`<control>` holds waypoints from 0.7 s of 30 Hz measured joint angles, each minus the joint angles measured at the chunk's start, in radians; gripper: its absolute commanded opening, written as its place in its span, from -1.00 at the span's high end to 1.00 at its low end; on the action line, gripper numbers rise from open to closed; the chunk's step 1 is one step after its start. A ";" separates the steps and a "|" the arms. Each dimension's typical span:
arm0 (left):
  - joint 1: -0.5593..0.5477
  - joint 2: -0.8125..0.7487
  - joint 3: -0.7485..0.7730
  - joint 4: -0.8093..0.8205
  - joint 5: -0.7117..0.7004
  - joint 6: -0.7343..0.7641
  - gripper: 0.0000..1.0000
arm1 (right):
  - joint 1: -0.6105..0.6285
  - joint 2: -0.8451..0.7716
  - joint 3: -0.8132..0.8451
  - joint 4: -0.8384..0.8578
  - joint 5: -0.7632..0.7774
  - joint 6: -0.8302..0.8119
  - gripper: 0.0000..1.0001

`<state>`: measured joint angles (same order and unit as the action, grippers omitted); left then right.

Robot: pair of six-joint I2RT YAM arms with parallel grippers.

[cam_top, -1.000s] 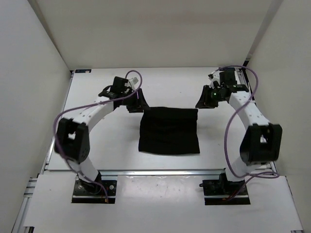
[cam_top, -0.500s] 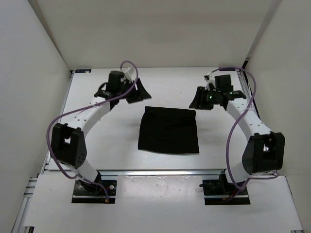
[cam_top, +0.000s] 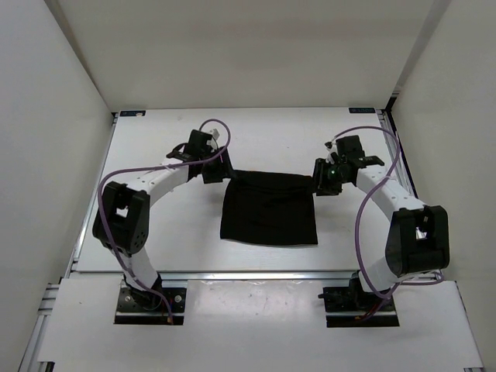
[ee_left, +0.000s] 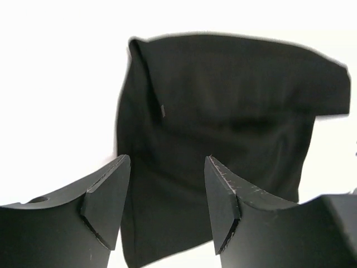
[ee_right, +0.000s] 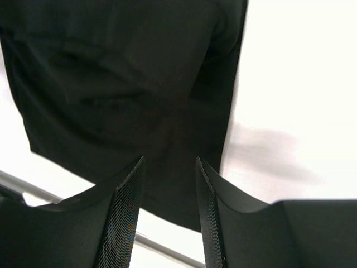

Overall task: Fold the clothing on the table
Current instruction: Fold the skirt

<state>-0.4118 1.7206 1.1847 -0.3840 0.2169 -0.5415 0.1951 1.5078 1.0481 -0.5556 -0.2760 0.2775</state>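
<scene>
Large flat white rectangular table [cam_top: 167,232] from above, silver metal rail [cam_top: 256,275] along its 6 o'clock edge. On the 9 o'clock side: white-and-black left arm [cam_top: 155,180], curving in toward centre. Black two-finger left gripper [cam_top: 216,168] at the 11 o'clock corner of the plain black soft fabric clothing [cam_top: 269,209], jaws spread wide, nothing pinched. Left wrist view: left gripper [ee_left: 166,170] with fingers well apart, clothing [ee_left: 223,100] below and beyond them, flat on white. Touching the cloth or just above it: cannot tell. Clothing at table centre, slightly toward 6 o'clock, roughly rectangular, folded band along the 12 o'clock edge, soft creases across. Black two-finger right gripper [cam_top: 324,177] at the 1 o'clock corner of the clothing, jaws apart too, gripping nothing. Right wrist view: right gripper [ee_right: 169,164] with mesh-padded fingers parted over the clothing [ee_right: 111,72]. White-and-black right arm [cam_top: 380,190] on the 3 o'clock side.
</scene>
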 measured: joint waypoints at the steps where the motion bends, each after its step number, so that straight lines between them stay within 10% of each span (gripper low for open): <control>1: 0.009 0.019 0.021 0.011 -0.005 -0.007 -0.31 | -0.003 0.003 0.008 0.003 0.006 0.000 0.06; 21: 0.017 0.174 0.046 0.132 0.033 -0.156 -0.01 | -0.036 0.024 0.025 0.001 0.031 -0.009 0.08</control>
<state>-0.3950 1.8946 1.2304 -0.2520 0.2501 -0.6975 0.1589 1.5314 1.0729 -0.5545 -0.2455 0.2684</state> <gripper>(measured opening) 0.533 0.461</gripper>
